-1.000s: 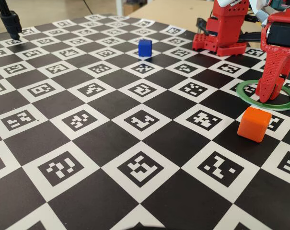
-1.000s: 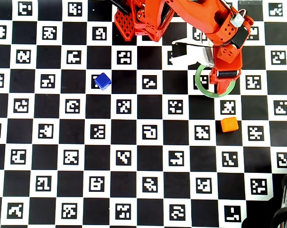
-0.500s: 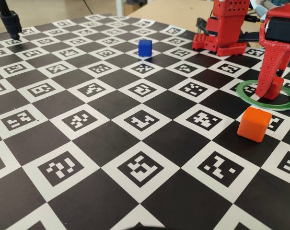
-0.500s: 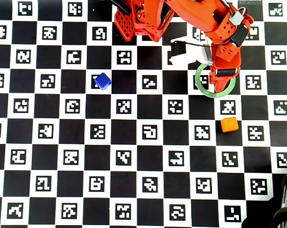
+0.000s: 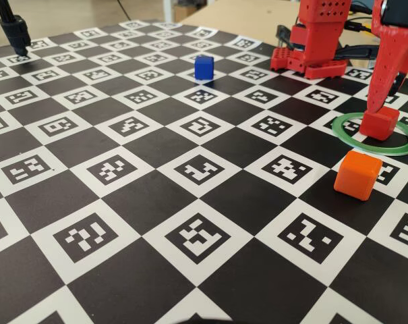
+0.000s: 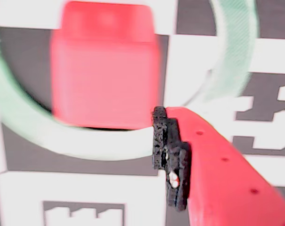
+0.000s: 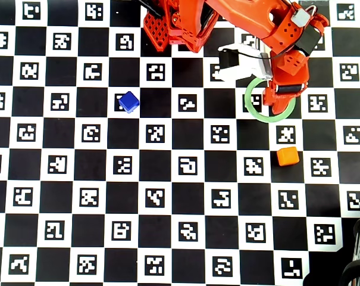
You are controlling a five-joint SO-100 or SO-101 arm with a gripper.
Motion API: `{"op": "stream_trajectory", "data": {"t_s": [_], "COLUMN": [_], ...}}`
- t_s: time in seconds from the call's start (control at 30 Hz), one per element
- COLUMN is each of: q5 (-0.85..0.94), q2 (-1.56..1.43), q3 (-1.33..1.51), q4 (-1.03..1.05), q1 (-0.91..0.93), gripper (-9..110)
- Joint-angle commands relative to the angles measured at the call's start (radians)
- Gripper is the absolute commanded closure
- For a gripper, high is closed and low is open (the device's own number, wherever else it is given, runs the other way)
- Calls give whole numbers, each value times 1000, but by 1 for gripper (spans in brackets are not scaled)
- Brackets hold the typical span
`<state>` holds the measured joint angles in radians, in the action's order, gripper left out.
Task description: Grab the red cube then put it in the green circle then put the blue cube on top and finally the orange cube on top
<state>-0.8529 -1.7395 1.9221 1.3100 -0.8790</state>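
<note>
The gripper (image 5: pixel 375 108) has let go and risen; the red cube (image 5: pixel 380 123) rests below its open jaws, inside the green circle (image 5: pixel 347 133).

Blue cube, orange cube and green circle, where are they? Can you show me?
blue cube (image 5: pixel 204 67): fixed view, on its front face.
orange cube (image 5: pixel 357 175): fixed view, on its front face.
green circle (image 5: pixel 346 135): fixed view, on the ring's near left edge.

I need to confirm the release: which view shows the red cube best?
The fixed view: the red cube sits sharp and whole inside the green circle, the gripper just above it. The wrist view shows the cube large but blurred. In the overhead view the arm hides nearly all of it.
</note>
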Motion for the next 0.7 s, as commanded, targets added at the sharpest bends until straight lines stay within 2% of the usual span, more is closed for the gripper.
{"op": "stream_trajectory", "data": {"t_s": [0.0, 0.13, 0.43, 0.5, 0.67], "q5": [51, 147, 506, 630, 698], "q2": [-71, -71, -74, -74, -101], "q3": [-149, -210, -328, -362, -403], "q4": [86, 176, 347, 377, 445], "q1": [106, 227, 532, 595, 744], "gripper": [66, 66, 71, 70, 70]}}
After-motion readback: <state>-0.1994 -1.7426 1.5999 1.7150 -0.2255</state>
